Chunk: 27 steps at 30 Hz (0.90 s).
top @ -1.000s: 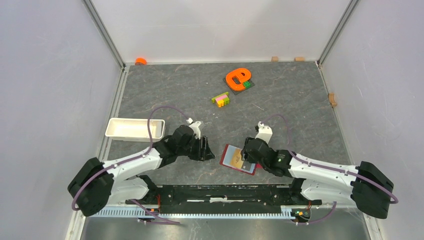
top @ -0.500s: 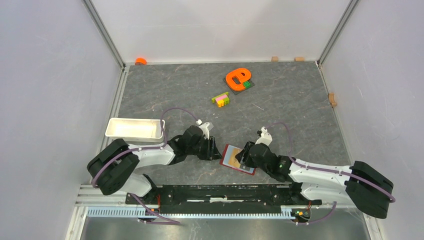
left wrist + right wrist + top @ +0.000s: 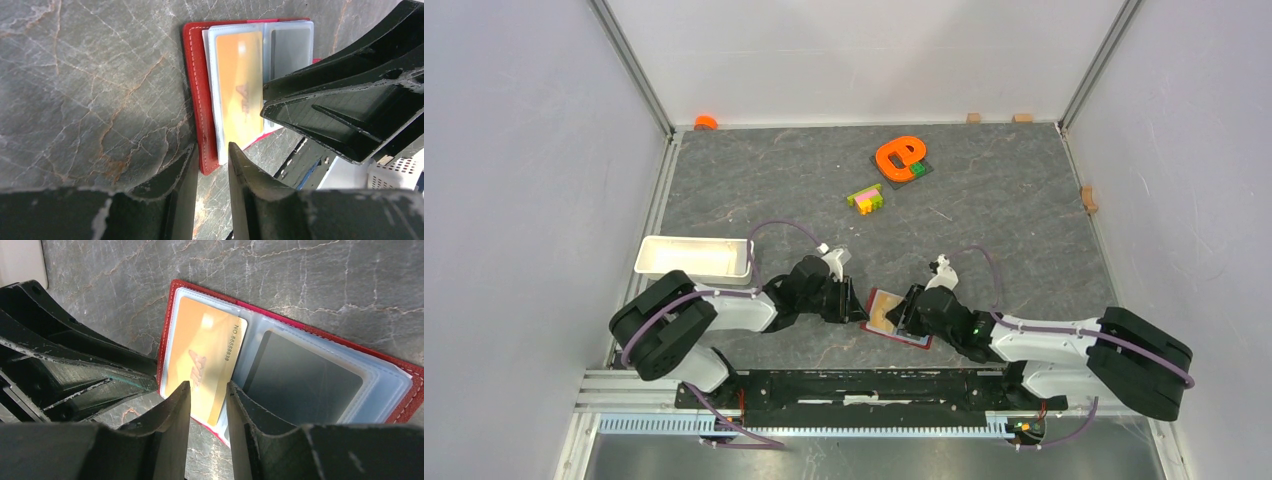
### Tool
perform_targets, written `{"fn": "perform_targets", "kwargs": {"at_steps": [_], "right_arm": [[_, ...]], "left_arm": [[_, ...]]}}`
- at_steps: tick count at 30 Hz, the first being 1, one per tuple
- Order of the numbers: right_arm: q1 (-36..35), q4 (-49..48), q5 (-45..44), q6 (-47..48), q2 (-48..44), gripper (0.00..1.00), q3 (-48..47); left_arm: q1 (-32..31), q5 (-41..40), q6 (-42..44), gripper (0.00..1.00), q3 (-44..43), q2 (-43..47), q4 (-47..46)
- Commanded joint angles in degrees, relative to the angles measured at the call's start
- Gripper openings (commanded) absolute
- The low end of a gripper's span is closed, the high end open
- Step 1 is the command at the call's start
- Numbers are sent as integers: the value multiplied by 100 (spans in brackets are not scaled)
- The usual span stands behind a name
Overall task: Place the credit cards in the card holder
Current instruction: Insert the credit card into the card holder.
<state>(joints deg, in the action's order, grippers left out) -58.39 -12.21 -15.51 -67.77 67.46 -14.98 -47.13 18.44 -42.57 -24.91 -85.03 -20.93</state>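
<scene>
The dark red card holder (image 3: 916, 338) lies open on the table between my two grippers. A tan-orange credit card (image 3: 882, 313) lies in its left clear sleeve (image 3: 240, 85); its right sleeve (image 3: 300, 380) shows dark grey. My left gripper (image 3: 212, 147) is narrowly open, its tips straddling the holder's red near corner (image 3: 207, 160). My right gripper (image 3: 209, 386) is narrowly open, its tips over the orange card's (image 3: 205, 355) near end. In the top view the left gripper (image 3: 856, 305) and right gripper (image 3: 902, 312) face each other. The light blue card is not in view.
A white tray (image 3: 692, 258) stands behind the left arm. An orange e-shaped toy (image 3: 898, 155) and a small stack of coloured blocks (image 3: 865, 198) lie farther back. An orange cap (image 3: 705, 122) sits in the back left corner.
Both grippers have dropped low and closed in on the card holder. The left gripper moved right to its left edge. The right gripper moved left over the orange card.
</scene>
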Motion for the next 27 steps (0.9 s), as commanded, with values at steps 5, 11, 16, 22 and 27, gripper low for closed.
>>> {"fn": "perform_targets", "kwargs": {"at_steps": [5,11,16,22,27], "right_arm": [[-40,-275,40,418,310,36,-263],[-41,-461,36,686,237,36,-284],[-32,345,-599,1010,-324,39,-401],[309,1198,-1088,2225,-1282,59,-678],[1080,1170,-469,3579,-1949,87,-762]], "left_arm": [[-39,325,-158,33,21,-317,-869],[-41,292,-100,33,-13,-218,-881],[-33,-266,168,42,-214,354,401],[57,-1297,863,72,-1016,1484,2963],[775,-2017,1612,99,-2053,2005,5005]]}}
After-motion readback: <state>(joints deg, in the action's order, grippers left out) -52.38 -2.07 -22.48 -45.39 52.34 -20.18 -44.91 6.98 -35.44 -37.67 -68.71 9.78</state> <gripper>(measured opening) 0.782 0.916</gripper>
